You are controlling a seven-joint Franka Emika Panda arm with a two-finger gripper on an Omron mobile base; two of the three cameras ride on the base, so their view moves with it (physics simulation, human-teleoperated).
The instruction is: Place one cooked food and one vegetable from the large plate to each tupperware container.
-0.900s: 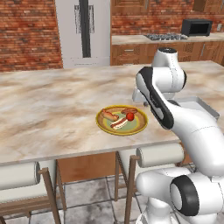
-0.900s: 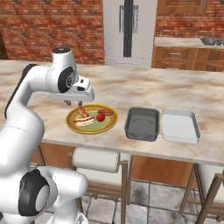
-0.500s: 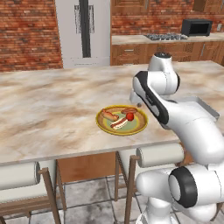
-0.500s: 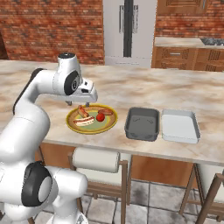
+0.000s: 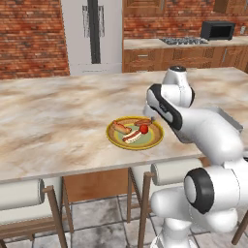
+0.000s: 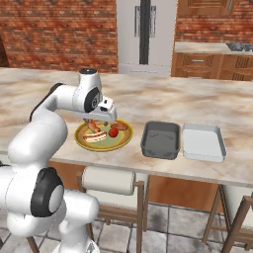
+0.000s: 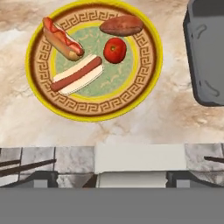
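While gripper hovers over large plate with jaws spread, empty; hot dogs lie diagonally; tomato beside them (dark tupperware off to one side)

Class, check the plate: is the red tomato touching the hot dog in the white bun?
Apart. The hand view shows green plate between the tomato and the hot dog.

Polished marble counter, glossy patterned large plate, matt grey plastic-looking tupperware containers.
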